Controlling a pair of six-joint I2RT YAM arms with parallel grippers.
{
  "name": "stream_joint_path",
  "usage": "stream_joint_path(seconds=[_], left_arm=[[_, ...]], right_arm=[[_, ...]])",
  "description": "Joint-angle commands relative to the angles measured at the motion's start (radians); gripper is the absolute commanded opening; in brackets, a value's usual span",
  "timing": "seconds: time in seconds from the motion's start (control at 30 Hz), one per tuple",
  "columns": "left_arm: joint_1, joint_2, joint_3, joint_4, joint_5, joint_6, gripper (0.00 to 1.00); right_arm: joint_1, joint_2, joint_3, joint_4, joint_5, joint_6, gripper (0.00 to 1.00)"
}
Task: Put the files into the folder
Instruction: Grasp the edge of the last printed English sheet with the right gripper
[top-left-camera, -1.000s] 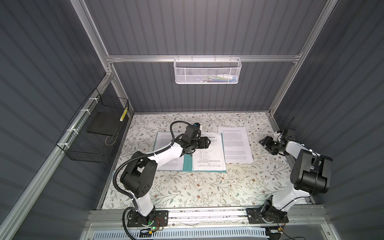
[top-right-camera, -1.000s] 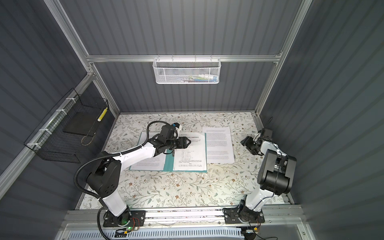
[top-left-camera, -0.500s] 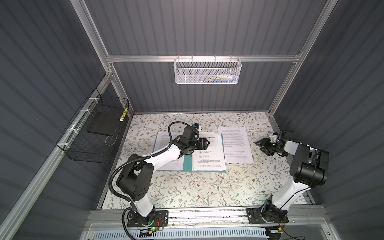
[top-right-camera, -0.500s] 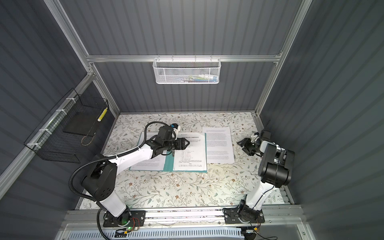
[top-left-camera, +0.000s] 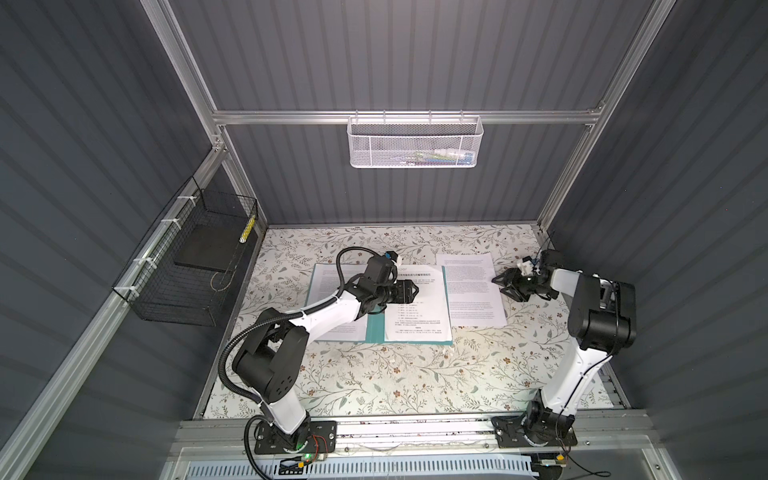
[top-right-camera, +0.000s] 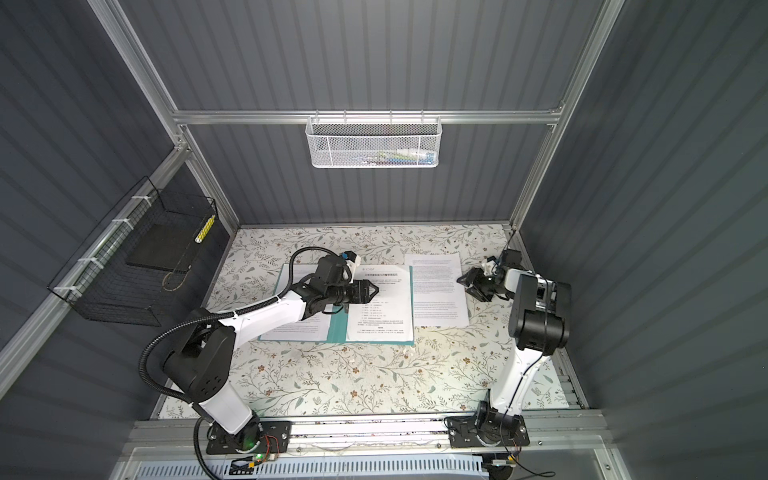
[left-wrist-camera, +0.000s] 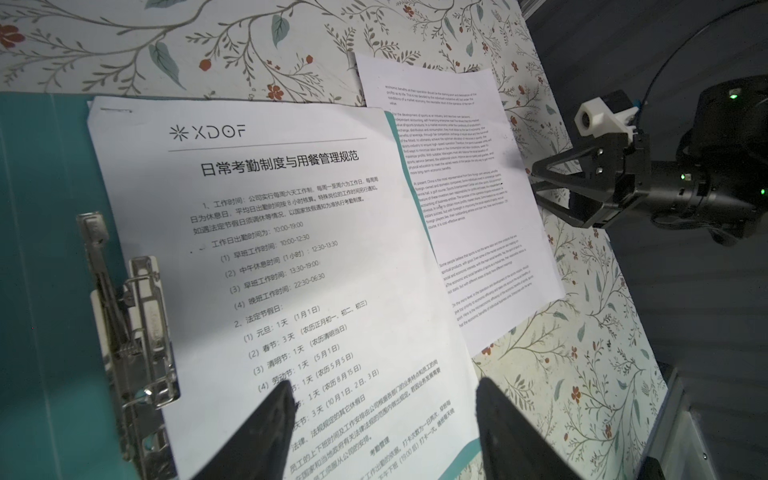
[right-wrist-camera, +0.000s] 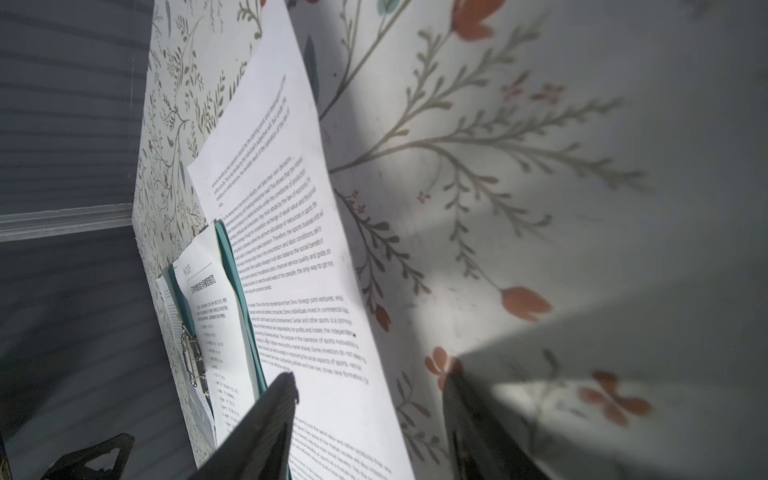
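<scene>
The teal folder (top-left-camera: 374, 330) (top-right-camera: 337, 328) lies open on the floral table, its metal clip (left-wrist-camera: 141, 316) along the spine. A titled sheet (top-left-camera: 419, 316) (left-wrist-camera: 291, 249) rests on its right half and another sheet (top-left-camera: 324, 286) on its left half. A third of the files, a loose text sheet (top-left-camera: 469, 286) (right-wrist-camera: 291, 249), lies on the table just right of the folder. My left gripper (top-left-camera: 415, 291) (left-wrist-camera: 382, 386) hovers open over the titled sheet. My right gripper (top-left-camera: 503, 287) (right-wrist-camera: 370, 378) is open at the loose sheet's right edge, one finger over paper, one over cloth.
A black wire basket (top-left-camera: 195, 266) holding a dark slab (top-left-camera: 208, 249) hangs on the left wall. A white mesh basket (top-left-camera: 415, 143) hangs on the back rail. Grey walls close in right behind my right arm.
My right gripper has moved left up to the loose sheet's right edge, its jaws a little narrower. The left arm has hardly moved.
</scene>
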Motion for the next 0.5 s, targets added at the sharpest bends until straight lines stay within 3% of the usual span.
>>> stream_joint_path(seconds=[0.0, 0.33, 0.4, 0.47], left_arm=[[-0.007, -0.038, -0.024, 0.004, 0.016, -0.005, 0.70], [-0.007, -0.040, -0.031, -0.007, 0.000, -0.005, 0.69], [-0.006, -0.040, -0.027, -0.012, -0.004, -0.005, 0.69], [-0.006, -0.040, -0.020, -0.025, -0.010, -0.001, 0.69]], right_arm=[[0.028, 0.041, 0.063, -0.065, -0.008, -0.024, 0.57], [0.042, 0.081, 0.108, -0.084, -0.014, -0.024, 0.38], [0.042, 0.074, 0.106, -0.086, 0.000, -0.021, 0.29], [0.041, 0.058, 0.098, -0.088, 0.025, -0.012, 0.11]])
